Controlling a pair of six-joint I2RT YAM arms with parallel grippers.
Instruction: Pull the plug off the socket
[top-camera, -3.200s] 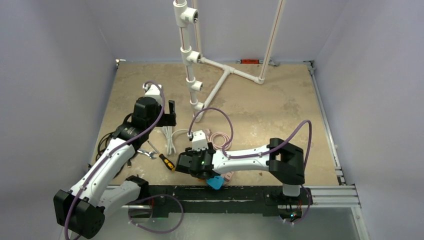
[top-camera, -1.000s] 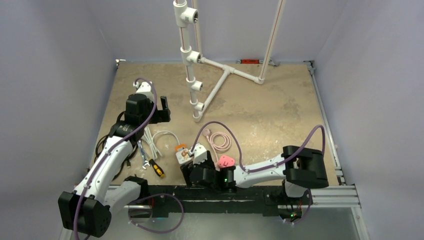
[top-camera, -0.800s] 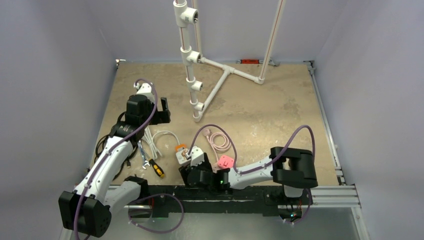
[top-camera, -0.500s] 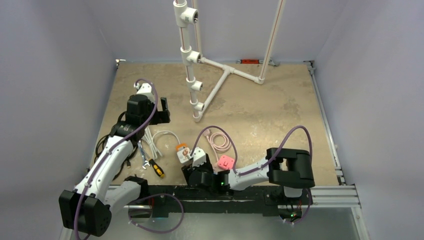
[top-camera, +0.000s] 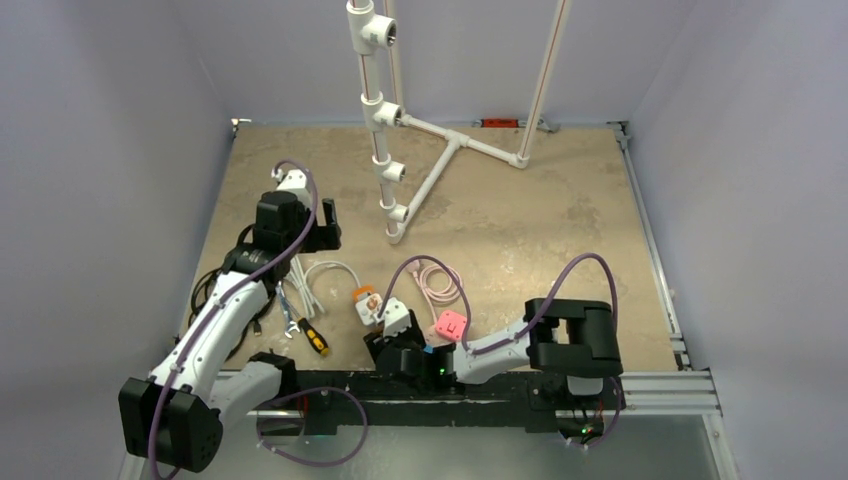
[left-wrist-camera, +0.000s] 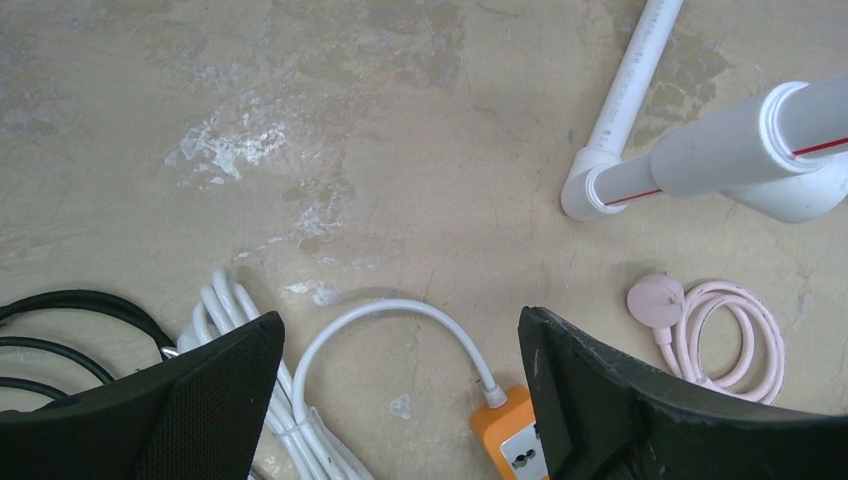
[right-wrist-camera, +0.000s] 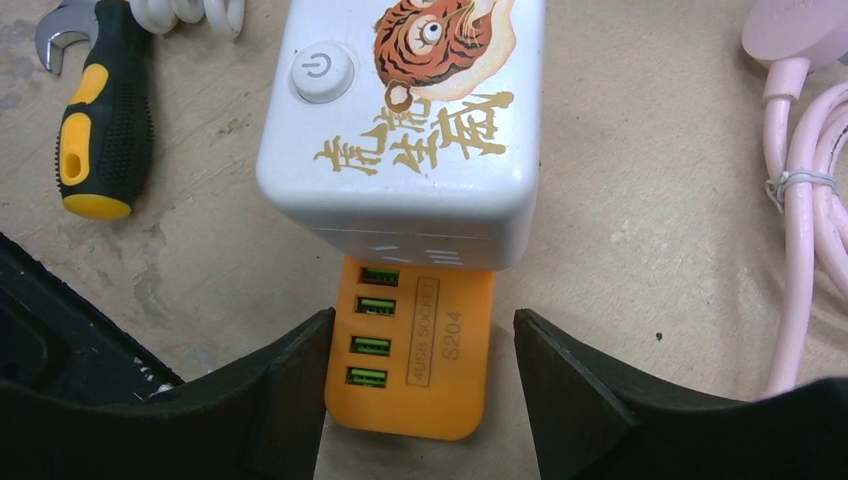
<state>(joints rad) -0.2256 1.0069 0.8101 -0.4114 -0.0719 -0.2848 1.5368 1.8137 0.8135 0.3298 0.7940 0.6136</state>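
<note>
Plug (right-wrist-camera: 400, 130) lies twelve o'clock of your right gripper (right-wrist-camera: 420, 335), jaws spread; pinching only the socket (right-wrist-camera: 410, 385) end may let it slip.

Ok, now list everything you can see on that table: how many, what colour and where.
socket cube: one, white with a tiger print and an orange USB side, near edge, centre
white cable: one, white, loops from the socket to a bundle on the left
pink plug: one, pink, on the table right of the socket, apart from it
pink cable: one, pink, coiled beside the plug
screwdriver: one, black and yellow, left of the socket
wrench: one, silver, beside the screwdriver
pipe frame: one, white, standing at the back
black cables: a few, black, left edge
left gripper: open, above the white cable
right gripper: open, fingers either side of the orange part
</note>
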